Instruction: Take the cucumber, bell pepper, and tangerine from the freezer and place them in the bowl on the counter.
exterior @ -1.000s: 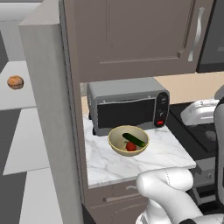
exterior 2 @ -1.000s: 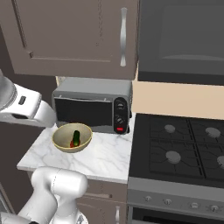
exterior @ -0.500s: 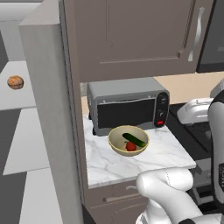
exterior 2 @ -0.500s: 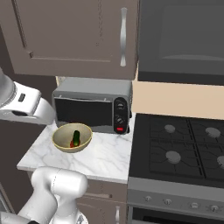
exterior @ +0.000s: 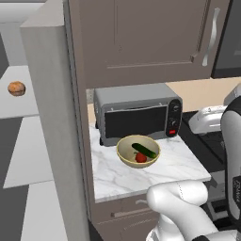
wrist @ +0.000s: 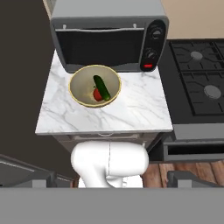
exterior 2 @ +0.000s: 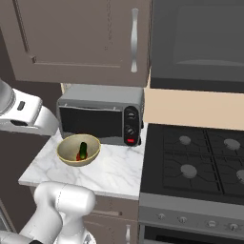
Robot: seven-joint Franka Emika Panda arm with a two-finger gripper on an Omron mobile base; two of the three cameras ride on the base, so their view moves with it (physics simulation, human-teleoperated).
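The tangerine (exterior: 16,88) lies alone on a pale shelf inside the grey freezer (exterior: 52,117) at the far left. On the marble counter (exterior: 174,162) stands the yellow-olive bowl (exterior: 123,155), holding the dark green cucumber (exterior: 145,150) and the red bell pepper (exterior: 140,158). The right base view gives the bowl (exterior 2: 66,155), cucumber (exterior 2: 83,150) and pepper (exterior 2: 78,156) from the other side. From high above, the hand view looks down on the bowl (wrist: 78,94), cucumber (wrist: 101,87) and pepper (wrist: 96,94). My gripper (wrist: 112,181) is open and empty, well back from the counter.
A grey toaster oven (exterior: 136,113) stands right behind the bowl. The black stove top (exterior 2: 195,162) adjoins the counter on the right. Brown wall cupboards (exterior: 141,37) hang above. The freezer's grey side wall rises between the shelves and the counter.
My arm has shifted slightly leftward in the left base view. The bowl, its contents and the tangerine have stayed put.
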